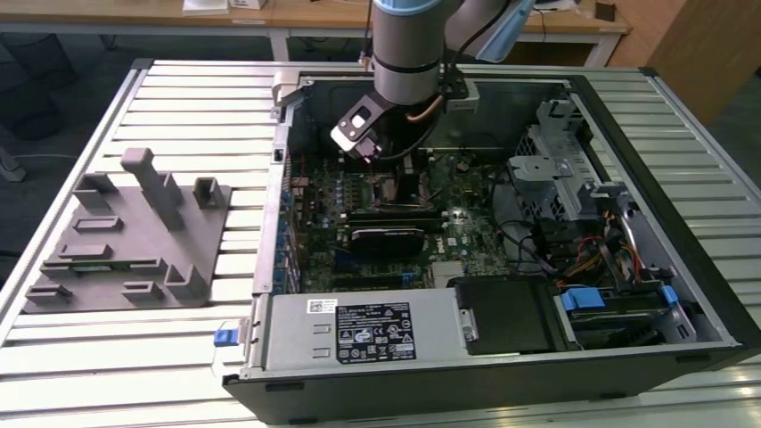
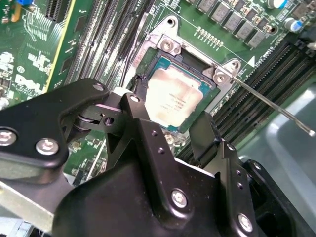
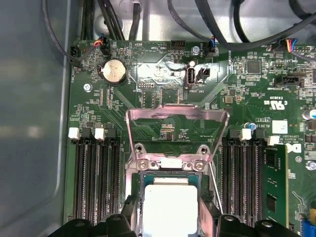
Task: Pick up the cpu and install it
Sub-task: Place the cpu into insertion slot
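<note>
The cpu point(image 2: 174, 94), a small square chip with a silvery-white top, lies in the motherboard socket point(image 2: 170, 49). In the first wrist view the cpu point(image 3: 168, 205) sits low in the same socket with the metal load plate point(image 3: 177, 123) swung up behind it. My gripper point(image 2: 170, 104) reaches down over the socket, and its black fingers point(image 2: 137, 106) stand part open on either side of the chip. The gripper point(image 1: 387, 165) hangs from the arm inside the open computer case point(image 1: 666, 98).
A thin socket lever point(image 2: 271, 104) sticks out beside the socket. Memory slots point(image 3: 96, 173) flank it, with one memory stick point(image 3: 274, 182) fitted. Cables point(image 3: 222, 29) run along the case wall. A grey holder block point(image 1: 125, 236) stands on the slatted table on the exterior view's left.
</note>
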Robot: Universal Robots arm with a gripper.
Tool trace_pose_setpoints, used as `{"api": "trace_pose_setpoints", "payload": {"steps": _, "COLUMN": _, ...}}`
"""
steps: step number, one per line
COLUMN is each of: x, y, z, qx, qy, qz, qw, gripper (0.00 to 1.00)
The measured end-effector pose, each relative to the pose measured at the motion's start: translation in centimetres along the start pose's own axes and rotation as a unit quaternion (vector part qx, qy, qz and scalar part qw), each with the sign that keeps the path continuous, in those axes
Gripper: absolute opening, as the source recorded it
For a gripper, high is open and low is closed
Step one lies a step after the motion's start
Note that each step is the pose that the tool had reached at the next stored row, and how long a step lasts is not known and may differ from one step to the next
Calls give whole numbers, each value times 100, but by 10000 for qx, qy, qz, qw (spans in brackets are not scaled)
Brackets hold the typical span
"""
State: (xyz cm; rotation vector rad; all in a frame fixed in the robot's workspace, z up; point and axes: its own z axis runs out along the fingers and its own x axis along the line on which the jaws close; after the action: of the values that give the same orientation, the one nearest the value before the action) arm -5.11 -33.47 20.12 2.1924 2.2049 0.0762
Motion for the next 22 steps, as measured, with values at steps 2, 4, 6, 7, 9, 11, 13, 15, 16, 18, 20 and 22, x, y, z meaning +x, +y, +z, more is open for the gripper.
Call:
{"api": "trace_pose_setpoints", "payload": {"steps": 2, "x": 0, "y": 2, "z": -29, "qx": 0, "qy": 0, "qz": 0, "qw": 10000, "gripper": 61}}
{"api": "trace_pose_setpoints", "payload": {"steps": 4, "x": 1, "y": 2, "z": -29, "qx": 0, "qy": 3, "qz": 0, "qw": 10000, "gripper": 61}}
{"api": "trace_pose_setpoints", "payload": {"steps": 6, "x": 1, "y": 2, "z": -30, "qx": 0, "qy": 2, "qz": 0, "qw": 10000, "gripper": 61}}
{"api": "trace_pose_setpoints", "payload": {"steps": 7, "x": 0, "y": 2, "z": -31, "qx": 0, "qy": 2, "qz": 0, "qw": 10000, "gripper": 61}}
{"api": "trace_pose_setpoints", "payload": {"steps": 9, "x": 0, "y": 2, "z": -32, "qx": 0, "qy": 2, "qz": 0, "qw": 10000, "gripper": 60}}
{"api": "trace_pose_setpoints", "payload": {"steps": 11, "x": 0, "y": 2, "z": -32, "qx": 0, "qy": 1, "qz": 0, "qw": 10000, "gripper": 53}}
{"api": "trace_pose_setpoints", "payload": {"steps": 13, "x": 1, "y": 2, "z": -33, "qx": 0, "qy": 2, "qz": 0, "qw": 10000, "gripper": 47}}
{"api": "trace_pose_setpoints", "payload": {"steps": 15, "x": 0, "y": 2, "z": -34, "qx": 0, "qy": 1, "qz": 0, "qw": 10000, "gripper": 36}}
{"api": "trace_pose_setpoints", "payload": {"steps": 16, "x": 0, "y": 2, "z": -34, "qx": 0, "qy": 1, "qz": 0, "qw": 10000, "gripper": 36}}
{"api": "trace_pose_setpoints", "payload": {"steps": 18, "x": 0, "y": 2, "z": -35, "qx": 0, "qy": 2, "qz": 0, "qw": 10000, "gripper": 24}}
{"api": "trace_pose_setpoints", "payload": {"steps": 20, "x": 0, "y": 2, "z": -35, "qx": 0, "qy": 2, "qz": 0, "qw": 10000, "gripper": 18}}
{"api": "trace_pose_setpoints", "payload": {"steps": 22, "x": 1, "y": 2, "z": -36, "qx": 0, "qy": 2, "qz": 0, "qw": 10000, "gripper": 12}}
